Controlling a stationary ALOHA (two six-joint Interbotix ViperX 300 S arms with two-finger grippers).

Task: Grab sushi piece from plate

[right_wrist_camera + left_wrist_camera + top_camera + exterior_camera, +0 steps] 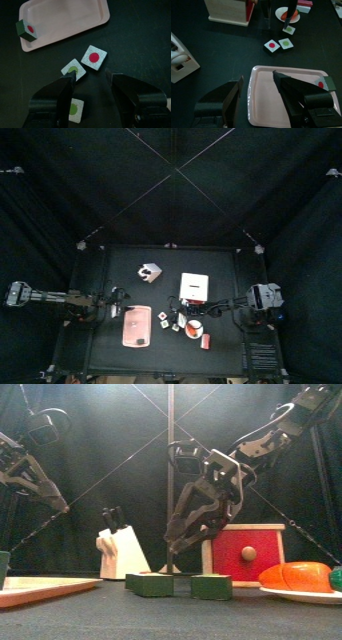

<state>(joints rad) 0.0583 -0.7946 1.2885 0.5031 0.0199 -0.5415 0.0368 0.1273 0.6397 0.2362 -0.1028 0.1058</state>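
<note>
Table (160, 263) black, ringed by curtains (54, 188)

I'm seeing the pale pink plate (278, 95) lying flat on the black table, oblong with rounded corners. One sushi piece (27, 28) sits at its edge: dark wrap, white rice, red center.

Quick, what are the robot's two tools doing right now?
Left tool: open, holding nothing, above the pink plate.
Right tool: open, holding nothing.

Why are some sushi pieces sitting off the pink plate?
Odd indeed: only one sushi piece sits on the plate, at its edge. Three others lie scattered on the black table beside it.
</note>
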